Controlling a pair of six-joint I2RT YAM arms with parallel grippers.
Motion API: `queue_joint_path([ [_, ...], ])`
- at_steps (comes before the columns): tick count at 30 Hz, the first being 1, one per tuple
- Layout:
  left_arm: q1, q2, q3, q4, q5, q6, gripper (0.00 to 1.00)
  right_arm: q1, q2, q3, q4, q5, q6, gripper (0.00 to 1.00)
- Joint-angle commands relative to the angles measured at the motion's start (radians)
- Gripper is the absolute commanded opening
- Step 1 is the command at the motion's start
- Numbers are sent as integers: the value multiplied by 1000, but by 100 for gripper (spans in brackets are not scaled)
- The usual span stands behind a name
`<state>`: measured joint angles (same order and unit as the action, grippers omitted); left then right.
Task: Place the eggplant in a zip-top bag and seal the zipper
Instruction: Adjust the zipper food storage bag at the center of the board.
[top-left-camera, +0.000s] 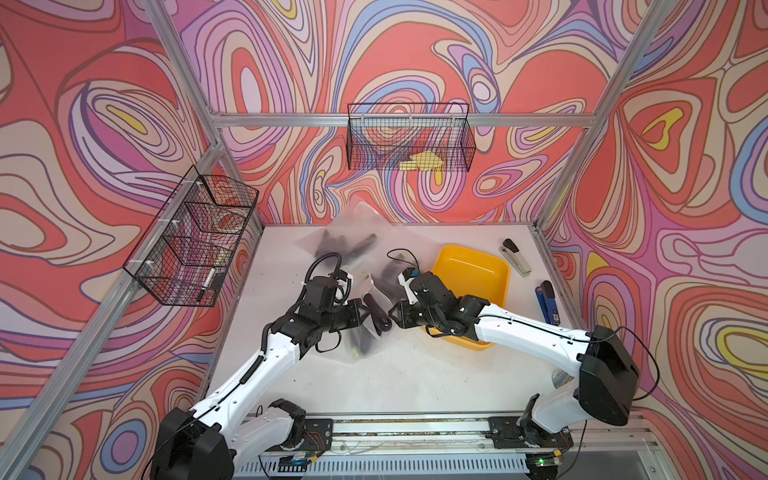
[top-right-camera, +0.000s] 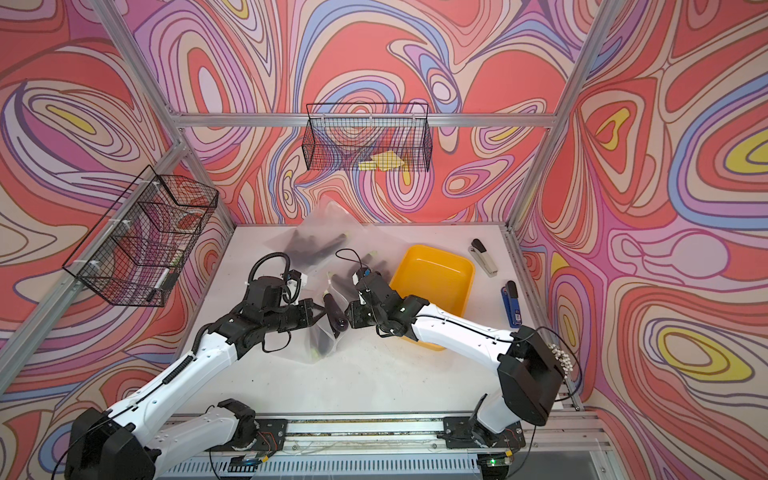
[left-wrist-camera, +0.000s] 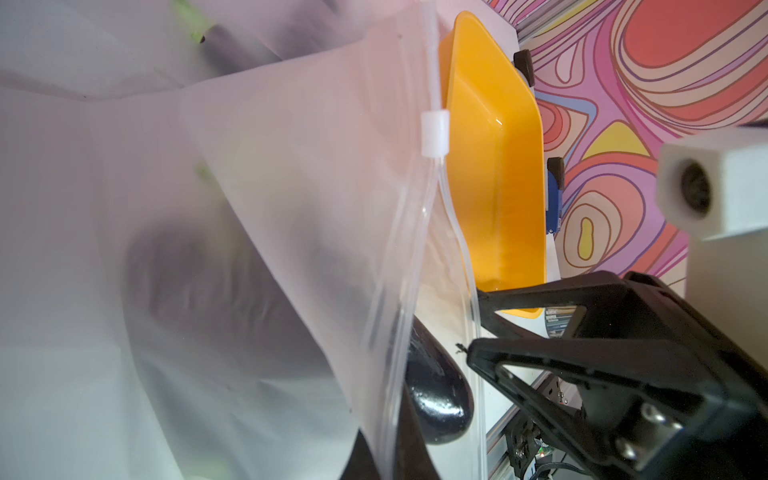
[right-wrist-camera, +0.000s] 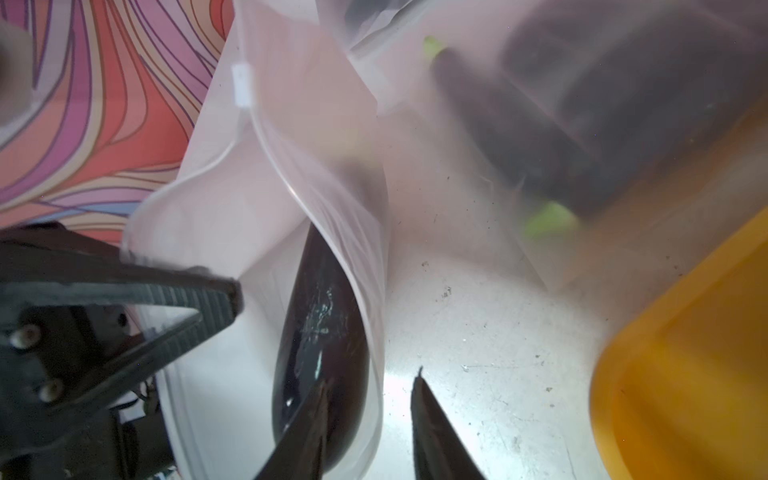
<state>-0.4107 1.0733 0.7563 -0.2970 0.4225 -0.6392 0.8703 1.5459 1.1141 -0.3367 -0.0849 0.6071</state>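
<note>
— Where is the eggplant (right-wrist-camera: 320, 332)?

— In the mouth of the zip-top bag (right-wrist-camera: 291, 124), between its two lips. Its glossy rounded end pokes out bare, and the rest disappears behind the frosted film. In both top views it sits between the two arms, over the counter (top-left-camera: 415, 374).

— And the left end effector (right-wrist-camera: 235, 291)?

— Its fingers are pressed together on one lip of the bag, holding that side of the mouth up.

— The right end effector (right-wrist-camera: 372, 376)?

— Its fingers are narrowly spread, one on each side of the bag's other lip, right by the eggplant's rounded end. There is a visible gap between the tips, so the film is not pinched.

— The zipper?

— The white slider (left-wrist-camera: 435, 133) sits partway along the track. From there toward the eggplant the two strips part, so the mouth gapes.

— What else is on the counter?

— A yellow tray (top-left-camera: 469, 270) lies beside the right end effector, partly under that arm. A grey stapler (top-left-camera: 515, 257) and a blue stapler (top-left-camera: 548, 301) lie beyond the tray. Further back are more frosted bags (top-left-camera: 345, 243), with dark, green-stemmed shapes showing through.
</note>
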Motion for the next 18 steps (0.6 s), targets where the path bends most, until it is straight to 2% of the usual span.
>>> queue_joint_path([
  [1,5,-34,48,-25,8,13,0,17,43,33,-2,-14,-19,15],
  [4,5,-62,126,-155,-66,49,0,22,29,137,-39,-26,-45,0],
  [7,5,-88,264,-278,-118,119,0,35,16,356,-112,-29,-153,0],
  [10,7,-94,407,-347,-113,169,0,41,51,527,-154,-72,-208,0],
  [12,6,-107,469,-354,-120,187,0,40,78,573,-161,-96,-227,0],
  [18,10,-96,574,-486,-264,254,0,41,114,621,-190,-67,-243,0],
])
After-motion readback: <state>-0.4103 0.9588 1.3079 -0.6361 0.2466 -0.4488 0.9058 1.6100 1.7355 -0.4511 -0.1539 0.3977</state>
